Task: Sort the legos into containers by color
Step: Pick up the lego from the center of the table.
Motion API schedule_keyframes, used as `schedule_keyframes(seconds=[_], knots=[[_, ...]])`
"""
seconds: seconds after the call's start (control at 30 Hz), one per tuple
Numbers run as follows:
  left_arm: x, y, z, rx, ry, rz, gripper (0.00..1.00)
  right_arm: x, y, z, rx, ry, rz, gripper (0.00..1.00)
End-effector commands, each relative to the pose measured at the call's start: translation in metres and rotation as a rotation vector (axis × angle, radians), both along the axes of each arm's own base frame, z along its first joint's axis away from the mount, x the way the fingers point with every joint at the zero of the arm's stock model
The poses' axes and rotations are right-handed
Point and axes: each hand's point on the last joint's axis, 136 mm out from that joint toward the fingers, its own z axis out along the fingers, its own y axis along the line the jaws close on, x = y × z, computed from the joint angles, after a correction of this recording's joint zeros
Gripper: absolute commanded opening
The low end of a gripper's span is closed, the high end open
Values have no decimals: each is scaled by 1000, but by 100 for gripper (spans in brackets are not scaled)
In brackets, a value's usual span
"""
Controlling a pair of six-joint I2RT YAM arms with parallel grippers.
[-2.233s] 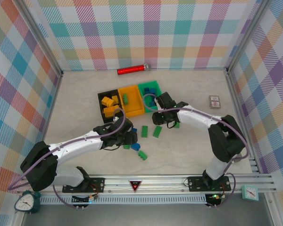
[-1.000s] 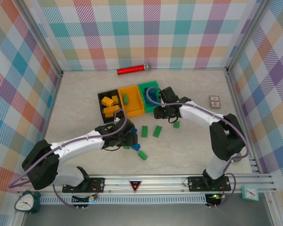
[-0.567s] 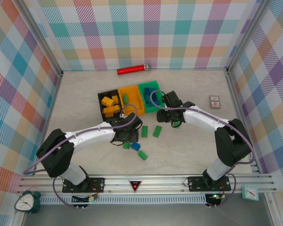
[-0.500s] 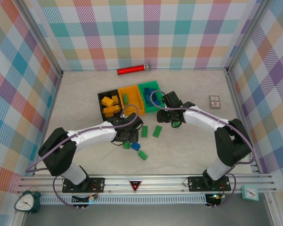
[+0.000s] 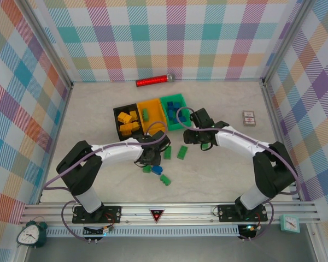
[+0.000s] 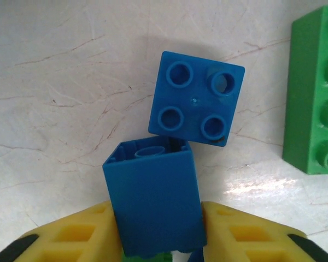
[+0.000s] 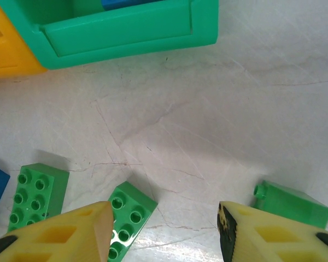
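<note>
The left gripper (image 6: 157, 221) has just clamped a blue brick (image 6: 151, 185), lower centre in its wrist view — pick secured, likely bound for the green bin (image 7: 120, 30) — while the right gripper (image 7: 164, 218) gapes empty.

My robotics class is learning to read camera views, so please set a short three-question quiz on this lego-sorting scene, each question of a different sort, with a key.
1. True or false: the left gripper is shut on a blue brick.
2. Which bricks lie in the black bin? A) green bricks B) yellow bricks C) blue bricks
3. In one word: is the right gripper open or shut?

Key: 1 true; 2 B; 3 open.
</note>
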Motion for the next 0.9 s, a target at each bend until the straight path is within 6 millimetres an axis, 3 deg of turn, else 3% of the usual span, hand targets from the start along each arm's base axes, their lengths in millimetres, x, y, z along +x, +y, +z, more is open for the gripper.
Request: schedule_keyframes(seconds=[0.0, 0.27, 0.47, 0.63, 0.87], knots=[[2, -1, 10, 15, -18, -7, 23, -2, -4, 4, 0, -16, -18, 54], [10, -2, 53, -22, -97, -8, 22, -2, -3, 2, 8, -16, -21, 54], [29, -12, 90, -40, -176, -29, 22, -7, -6, -1, 6, -8, -23, 54], [59, -35, 112, -91, -206, -53, 22, -18, -13, -8, 6, 11, -37, 54], [122, -73, 133, -133, -243, -90, 22, -42, -27, -11, 14, 26, -62, 54]])
